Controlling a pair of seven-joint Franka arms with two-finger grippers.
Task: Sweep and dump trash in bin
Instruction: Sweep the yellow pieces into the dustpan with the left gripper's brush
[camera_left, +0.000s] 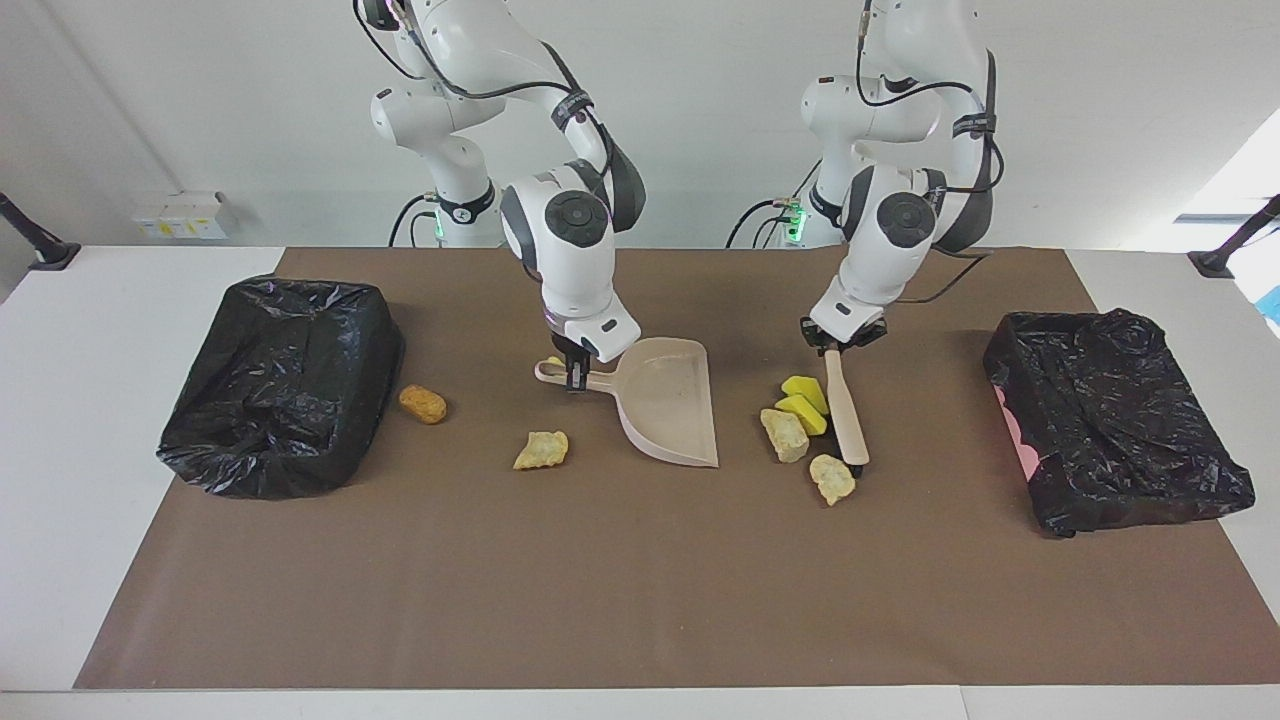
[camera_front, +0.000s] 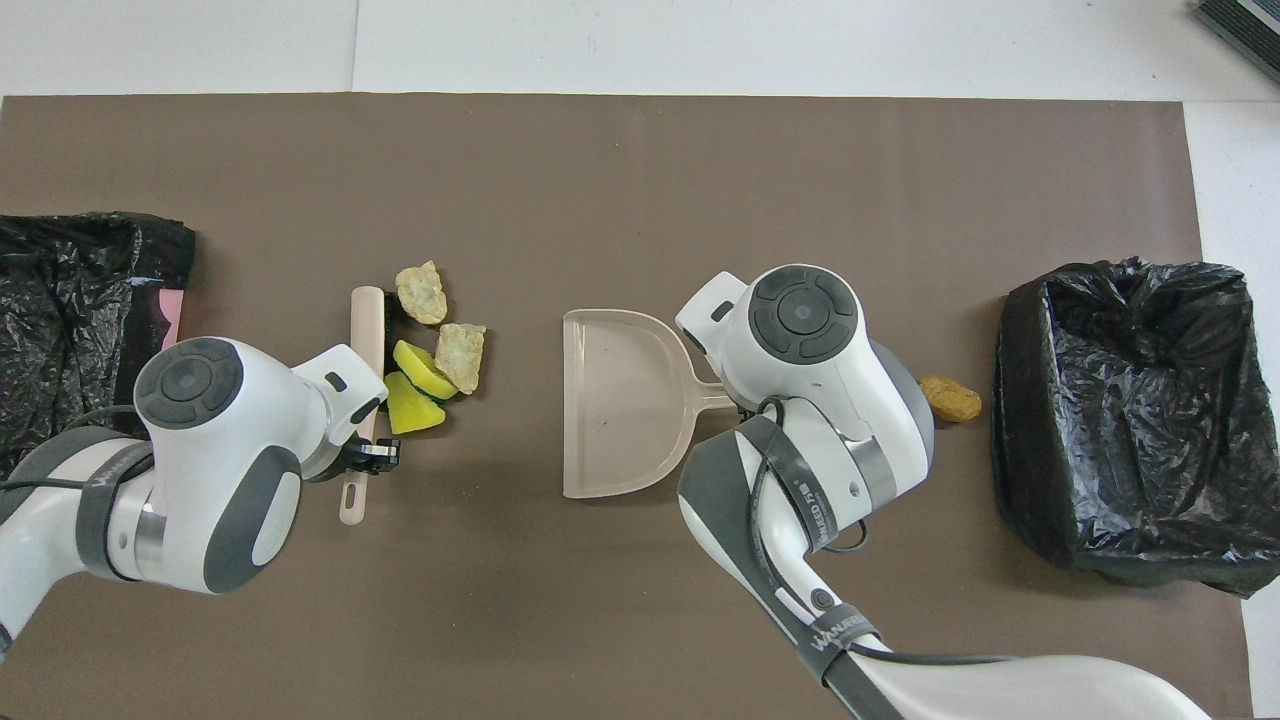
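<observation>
**Inspector:** Clock bearings are read on the facing view. Start at the tools.

**Assessor:** The left tool (camera_left: 842, 345) is clenched on the handle end of the brush (camera_left: 846, 418). The brush head is down on the worktop (camera_left: 640, 600) and touches the yellow sponge blocks (camera_left: 803, 400) from their three o'clock. The right tool (camera_left: 573, 375) is clenched on the handle of the dustpan (camera_left: 670, 400), whose mouth faces three o'clock.

**Inspector:** Where is the trash?

**Assessor:** Two sponges and two beige lumps (camera_left: 784, 435) lie between brush and pan, apart from the pan's lip. Another beige lump (camera_left: 541, 450) sits at eight o'clock of the pan. The orange-brown lump (camera_left: 422, 403) is at nine o'clock, near the black-lined bin (camera_left: 280, 385). A sliver of yellow shows by the pan's handle, mostly hidden. Nothing is in the pan.

**Inspector:** Hazards?

**Assessor:**
- The lump (camera_left: 832, 478) at the brush's tip could slip round the end and be left out of the sweep.
- The rock-like lumps may roll wide of the mouth.
- The soft sponges may ride up under the bristles.
- The brush is gripped far from its head, so it could twist under load.
- Pieces arriving could push back the pan, which is held by its handle only, or jam at its lip.
- The pieces at eight and nine o'clock lie outside this stroke.
</observation>
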